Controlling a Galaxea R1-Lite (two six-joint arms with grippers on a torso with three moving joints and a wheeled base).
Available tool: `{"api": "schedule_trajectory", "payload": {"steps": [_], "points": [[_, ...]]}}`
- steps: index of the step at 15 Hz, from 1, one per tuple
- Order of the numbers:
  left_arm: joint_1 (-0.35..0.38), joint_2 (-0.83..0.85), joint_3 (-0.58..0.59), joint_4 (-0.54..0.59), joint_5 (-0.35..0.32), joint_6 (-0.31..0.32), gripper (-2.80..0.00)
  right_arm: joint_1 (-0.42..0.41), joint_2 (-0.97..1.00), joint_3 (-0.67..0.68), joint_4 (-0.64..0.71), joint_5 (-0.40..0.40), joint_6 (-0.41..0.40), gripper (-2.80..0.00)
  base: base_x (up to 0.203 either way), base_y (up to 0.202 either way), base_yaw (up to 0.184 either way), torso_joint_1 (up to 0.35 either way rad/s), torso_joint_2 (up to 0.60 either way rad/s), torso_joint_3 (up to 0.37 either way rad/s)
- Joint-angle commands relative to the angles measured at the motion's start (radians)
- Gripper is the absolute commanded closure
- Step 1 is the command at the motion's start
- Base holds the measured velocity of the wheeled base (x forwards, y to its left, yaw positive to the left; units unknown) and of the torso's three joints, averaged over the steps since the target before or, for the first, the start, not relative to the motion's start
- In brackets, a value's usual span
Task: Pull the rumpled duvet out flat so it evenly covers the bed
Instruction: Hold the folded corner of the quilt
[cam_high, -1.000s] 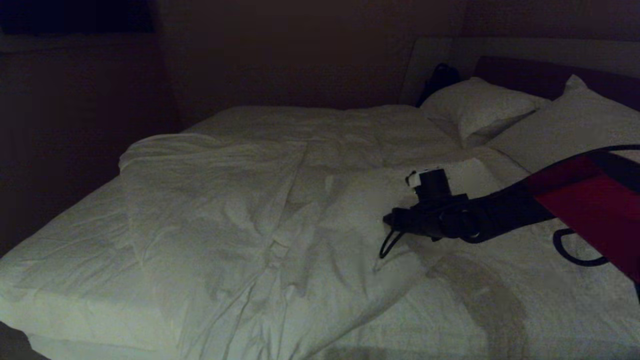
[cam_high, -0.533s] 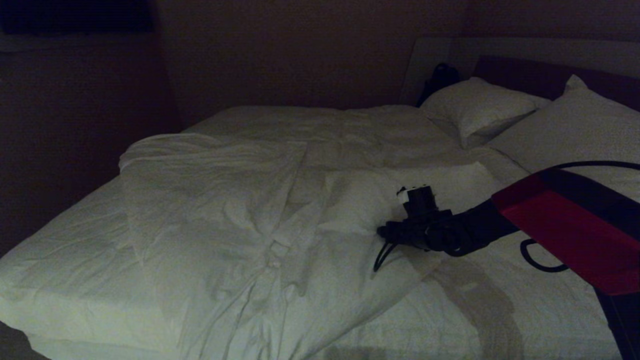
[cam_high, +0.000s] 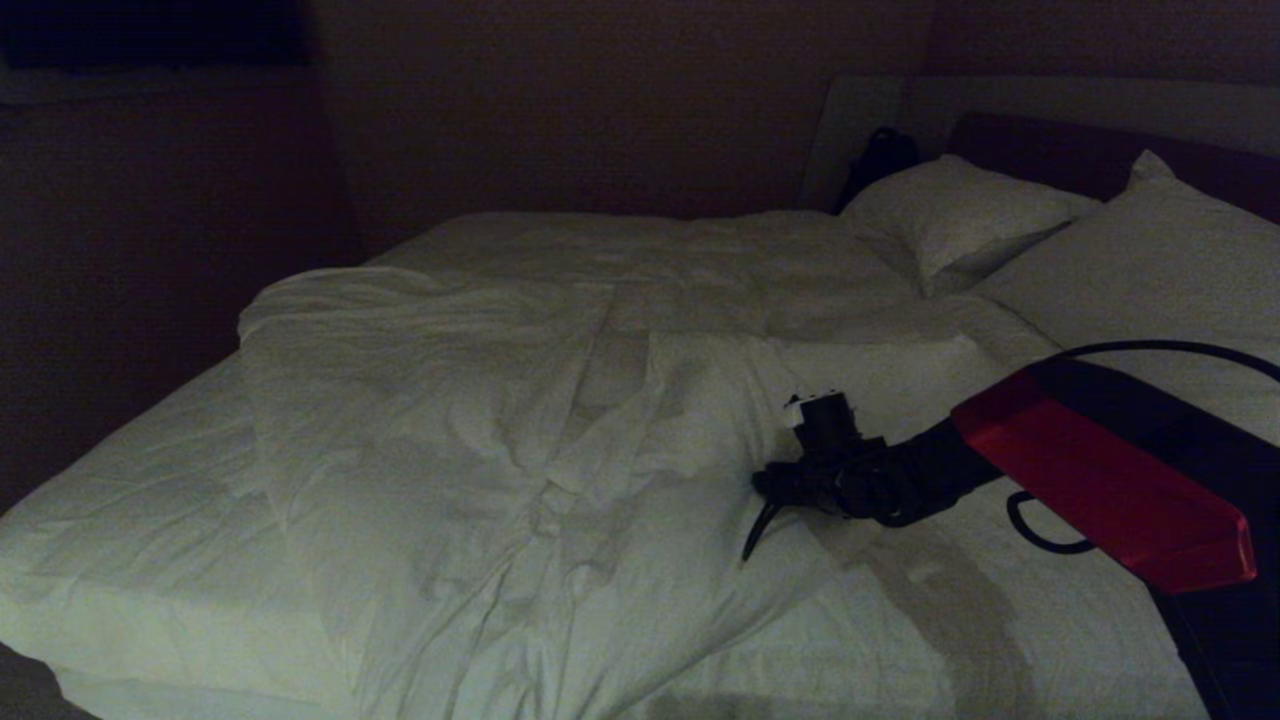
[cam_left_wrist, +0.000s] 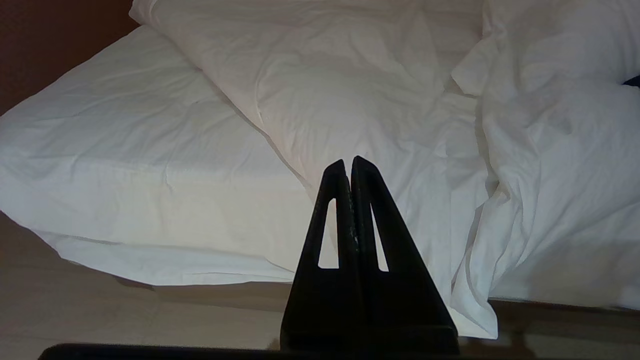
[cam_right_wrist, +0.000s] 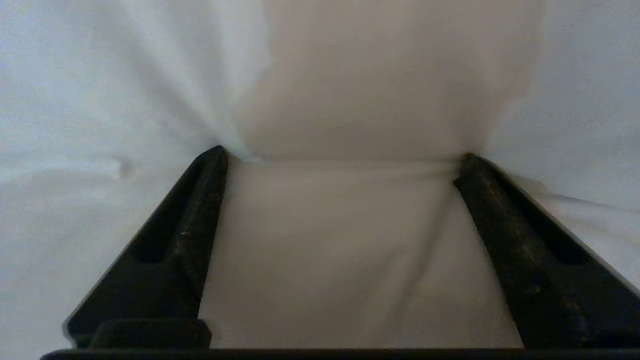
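A: Where does the duvet lie?

B: Rumpled across the middle of the bed, bunched into folds from the far side to the near edge, where part of it hangs over. To the left of it the smooth sheet of the mattress is bare. Two pillows rest at the head, on the right of the head view.

A: And the right gripper?

B: It reaches in from the right and sits low on the duvet near the bed's middle. In the right wrist view its two black fingers are spread wide, both tips pressed against white fabric, with a band of cloth stretched between them. They are not clamped on it.

A: The left gripper?

B: Held apart from the work at the near edge of the bed, above the floor. Its fingers are pressed together, with nothing between them.
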Motion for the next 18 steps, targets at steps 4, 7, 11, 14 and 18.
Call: {"api": "schedule_trajectory", "payload": {"steps": [4, 7, 11, 14, 18], "points": [[0.000, 0.000, -0.001, 0.000, 0.000, 0.000, 0.00, 0.001, 0.005, 0.000, -0.004, -0.001, 0.006, 0.00, 0.000, 0.000, 0.000, 0.000, 0.00, 0.000], [0.000, 0.000, -0.001, 0.000, 0.000, 0.000, 0.00, 0.001, 0.002, 0.000, -0.004, -0.001, 0.006, 0.00, 0.000, 0.000, 0.000, 0.000, 0.00, 0.000], [0.000, 0.000, 0.000, 0.000, 0.000, 0.000, 0.00, -0.001, -0.026, 0.000, -0.001, -0.002, 0.009, 0.00, 0.000, 0.000, 0.000, 0.000, 0.00, 0.000], [0.000, 0.000, -0.001, 0.000, 0.000, 0.000, 0.00, -0.007, -0.098, 0.013, 0.002, -0.002, 0.011, 0.00, 0.000, 0.000, 0.000, 0.000, 0.00, 0.000], [0.000, 0.000, 0.000, 0.000, 0.000, 0.000, 0.00, -0.019, -0.233, 0.073, 0.035, -0.005, 0.014, 0.00, 0.000, 0.000, 0.000, 0.000, 0.00, 0.000]]}}
